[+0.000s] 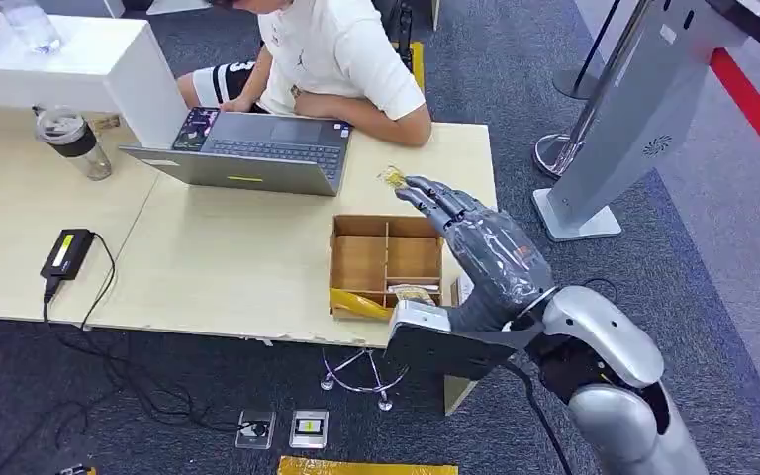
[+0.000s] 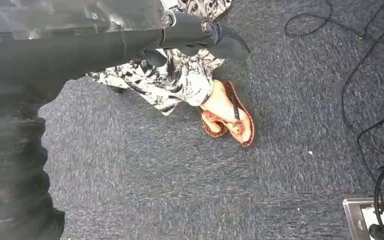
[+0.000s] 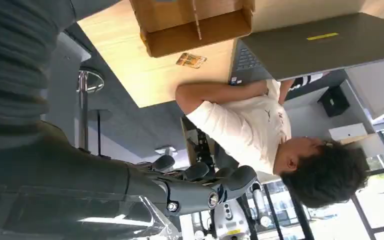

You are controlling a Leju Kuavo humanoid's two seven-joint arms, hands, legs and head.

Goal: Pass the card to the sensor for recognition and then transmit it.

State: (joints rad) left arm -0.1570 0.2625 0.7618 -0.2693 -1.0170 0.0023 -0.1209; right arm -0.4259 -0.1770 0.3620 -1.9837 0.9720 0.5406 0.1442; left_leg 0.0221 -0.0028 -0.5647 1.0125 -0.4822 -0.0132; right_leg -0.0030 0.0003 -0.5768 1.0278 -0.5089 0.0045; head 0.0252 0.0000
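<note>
A small yellow patterned card [image 1: 392, 176] [image 3: 191, 60] lies flat on the wooden table just beyond the far wall of the cardboard box [image 1: 336, 259] [image 3: 195, 25]. My right hand [image 1: 470, 233] hovers over the box's right side with fingers spread and nothing in them; its fingertips [image 1: 418, 188] reach close to the card. The right hand [image 3: 200, 185] looks bare in its wrist view too. A second card [image 1: 411, 293] lies in the box's near compartment. The grey sensor stand [image 1: 643, 119] rises from the floor right of the table. My left hand [image 2: 200, 32] hangs over the carpet, holding nothing.
A person in a white shirt [image 1: 332, 45] sits at the far side with an open laptop [image 1: 247, 148]. A lidded cup [image 1: 74, 139] and a black power brick [image 1: 66, 252] are on the left. A yellow packet [image 1: 356, 302] lies in the box. A sandalled foot [image 2: 227, 117] rests on the carpet.
</note>
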